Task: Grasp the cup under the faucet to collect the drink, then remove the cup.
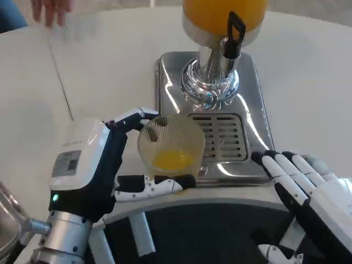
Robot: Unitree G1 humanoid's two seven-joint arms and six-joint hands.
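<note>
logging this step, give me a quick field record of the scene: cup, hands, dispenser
cup: clear ribbed cup with a little orange drink, at front left of the drip tray
left hand: left hand holds the cup, fingers around it
right hand: right hand holds nothing, fingers apart, beside the tray
dispenser: juice dispenser with black tap

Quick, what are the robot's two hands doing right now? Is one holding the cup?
Left hand: holding the cup, which has some orange drink in it.
Right hand: open, fingers stretched out, holding nothing.
</note>
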